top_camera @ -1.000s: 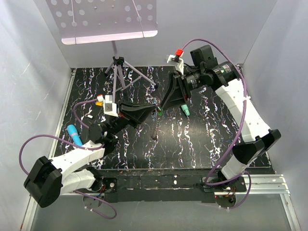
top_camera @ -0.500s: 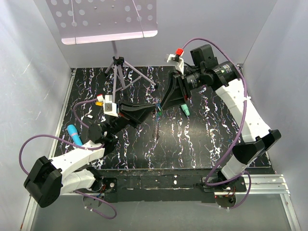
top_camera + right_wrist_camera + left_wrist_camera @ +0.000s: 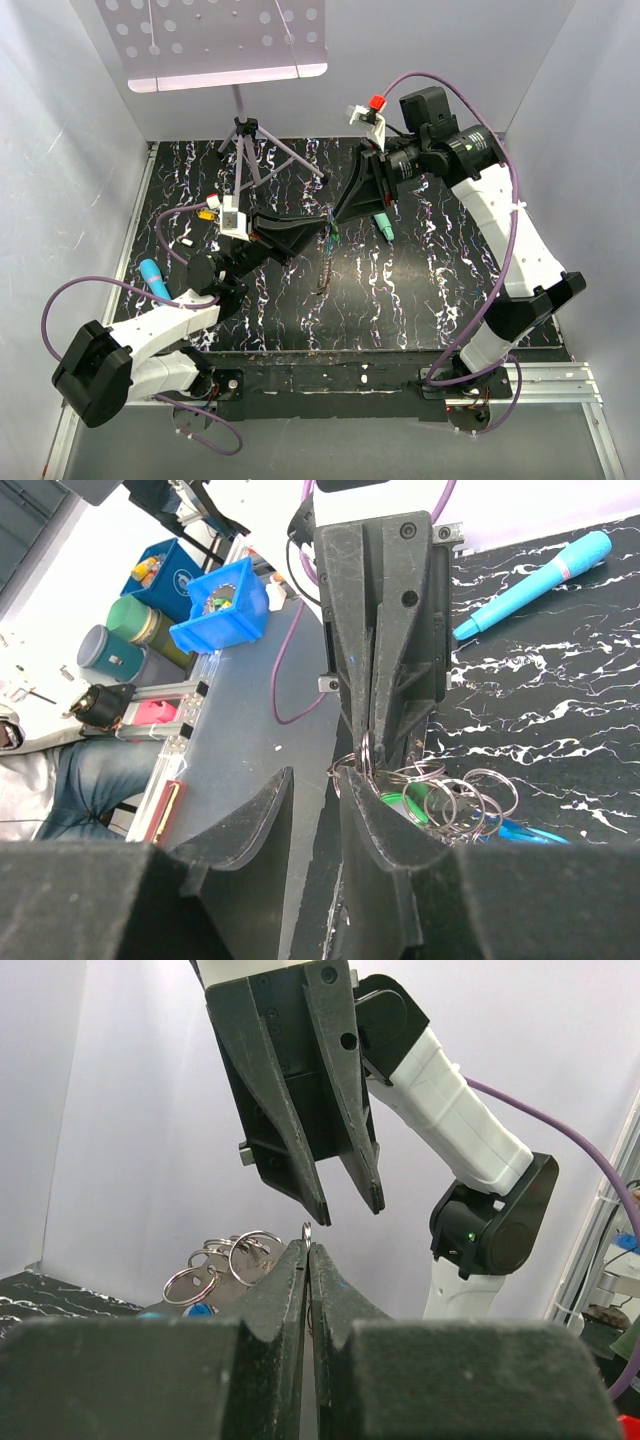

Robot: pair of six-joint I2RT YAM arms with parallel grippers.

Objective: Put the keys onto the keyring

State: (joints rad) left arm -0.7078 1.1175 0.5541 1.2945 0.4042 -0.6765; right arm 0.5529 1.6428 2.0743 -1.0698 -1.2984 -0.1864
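Note:
My left gripper is shut on a thin metal split ring, held in mid-air above the table. A bunch of split rings with a bit of the blue clasp hangs to its left. In the top view the keyring's bead chain dangles from the left gripper. My right gripper is open, its right finger beside the held ring. The light green key head and blue clasp sit among the rings. No yellow-orange key shows.
A teal stick lies under the right arm. A cyan pen lies at the left of the black marbled table. A tripod stand with a perforated plate stands at the back.
Both wrists have barely moved, staying tip to tip. The chain still hangs from the left gripper and has swung a little.

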